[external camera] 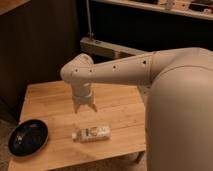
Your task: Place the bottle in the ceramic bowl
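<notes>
A cream-white robot arm (125,70) reaches from the right across a light wooden bench (50,97). A shallow, glossy, dark blue-black ceramic bowl (28,136) sits at the bench's front left corner. The arm's claw (85,109) hangs above the boards, fingers spread and holding nothing. Just in front of it, a small clear plastic bottle (91,133) with a pale label lies on its side, apart from the bowl.

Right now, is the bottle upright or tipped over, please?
Tipped: the bottle lies on its side on the table; the open hand hangs above it.
</notes>
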